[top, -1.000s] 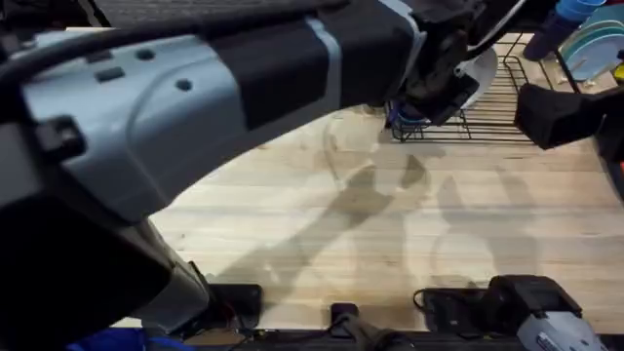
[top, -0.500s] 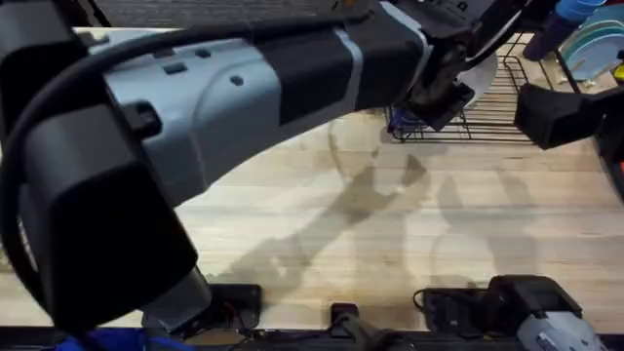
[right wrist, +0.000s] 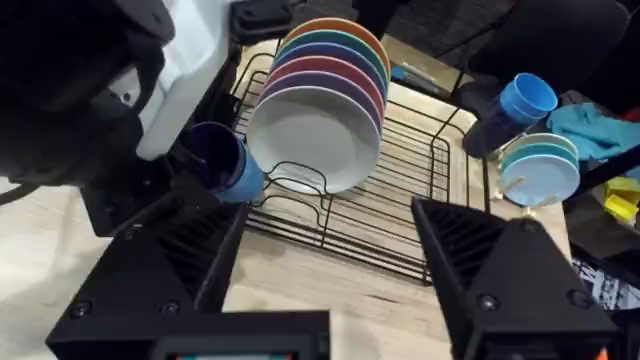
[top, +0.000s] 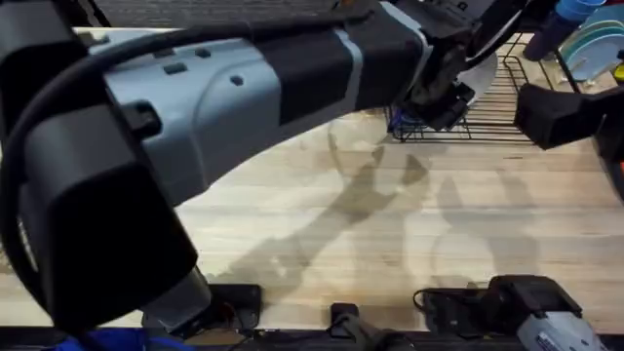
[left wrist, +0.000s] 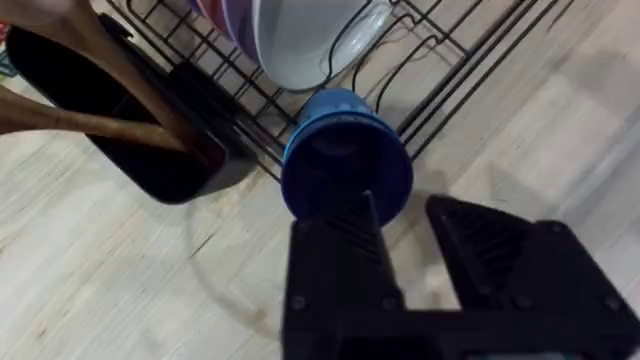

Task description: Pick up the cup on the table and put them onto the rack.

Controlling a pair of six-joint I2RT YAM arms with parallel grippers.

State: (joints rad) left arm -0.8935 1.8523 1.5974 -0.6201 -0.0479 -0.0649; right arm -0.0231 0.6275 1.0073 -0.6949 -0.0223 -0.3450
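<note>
A blue cup [left wrist: 345, 165] lies tilted at the near left corner of the black wire rack [left wrist: 440, 60], its mouth towards my left wrist camera. My left gripper [left wrist: 405, 215] is open around the cup's rim, one finger in the mouth and the other outside. From overhead the left arm stretches across to that corner, where the left gripper [top: 434, 97] and a bit of the cup [top: 403, 120] show against the rack [top: 502, 102]. Upright plates stand in the rack, the front one white [right wrist: 315, 135]. My right gripper [right wrist: 330, 270] hovers open near the rack, facing the cup [right wrist: 225, 160].
A black holder [left wrist: 140, 150] with wooden utensils [left wrist: 90, 115] stands against the rack's end. Beyond the rack's right side are another blue cup [right wrist: 520, 100], pale blue plates [right wrist: 540, 172] and a teal cloth [right wrist: 595, 125]. Bare wooden table [top: 390, 224] lies in front.
Over the first half second the left arm swung and its wrist shifted slightly at the rack corner. Since then only the left gripper has moved slightly; the right arm stayed still.
</note>
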